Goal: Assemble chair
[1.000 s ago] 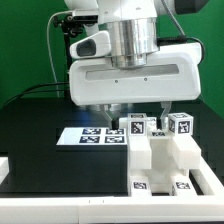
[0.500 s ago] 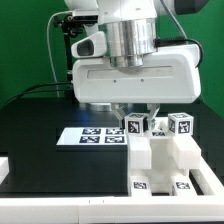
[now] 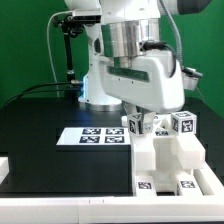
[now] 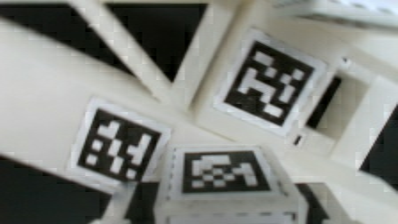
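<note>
Exterior view first: my white two-finger gripper (image 3: 150, 117) hangs at centre frame, turned at an angle, its tips low over the blocky white plastic chair assembly (image 3: 165, 160) that fills the lower right. My fingers are closed on a small tagged white piece, below the hand body. Two tagged white posts (image 3: 181, 125) stand along the assembly's top edge. The flat white marker board (image 3: 95, 136) lies on the black table (image 3: 40, 125), left of the chair.

Wrist view: blurred white chair parts with black-and-white square tags (image 4: 270, 80) crowd the frame.
</note>
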### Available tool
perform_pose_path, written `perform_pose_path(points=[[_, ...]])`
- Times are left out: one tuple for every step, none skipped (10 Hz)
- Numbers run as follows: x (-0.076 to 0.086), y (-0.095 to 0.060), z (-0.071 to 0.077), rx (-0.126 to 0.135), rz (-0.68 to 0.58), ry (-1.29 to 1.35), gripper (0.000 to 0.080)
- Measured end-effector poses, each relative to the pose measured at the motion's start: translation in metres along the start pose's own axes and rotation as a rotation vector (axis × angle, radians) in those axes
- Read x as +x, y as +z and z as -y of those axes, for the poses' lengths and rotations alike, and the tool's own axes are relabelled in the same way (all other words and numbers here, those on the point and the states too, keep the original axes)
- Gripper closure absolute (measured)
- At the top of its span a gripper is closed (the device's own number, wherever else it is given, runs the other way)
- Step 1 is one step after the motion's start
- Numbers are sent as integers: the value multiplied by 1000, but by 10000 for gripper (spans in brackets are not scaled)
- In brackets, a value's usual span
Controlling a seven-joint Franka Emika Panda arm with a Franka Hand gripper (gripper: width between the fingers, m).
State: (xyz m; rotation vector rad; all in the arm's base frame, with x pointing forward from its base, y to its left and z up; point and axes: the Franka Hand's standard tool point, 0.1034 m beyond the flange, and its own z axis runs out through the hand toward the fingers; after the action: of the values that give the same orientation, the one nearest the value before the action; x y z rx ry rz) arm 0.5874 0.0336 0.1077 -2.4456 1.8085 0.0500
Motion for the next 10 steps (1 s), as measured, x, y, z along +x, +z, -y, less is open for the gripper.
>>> perform_pose_path(points=[[-2, -1, 1, -1, 12, 174, 534], [-3, -2, 3, 2, 24, 308, 534], [-3, -1, 3, 5, 36, 414, 534], [-6, 1, 2, 0, 36, 498, 534], [-8, 1, 3, 2, 34, 545, 534], [-10, 1, 4, 3, 28, 568, 534], [-11, 1, 4, 3, 21, 568, 534], [-11, 1, 4, 3, 22, 569, 533], [-11, 1, 4, 2, 22, 566, 375], [-11, 1, 4, 2, 22, 566, 231]])
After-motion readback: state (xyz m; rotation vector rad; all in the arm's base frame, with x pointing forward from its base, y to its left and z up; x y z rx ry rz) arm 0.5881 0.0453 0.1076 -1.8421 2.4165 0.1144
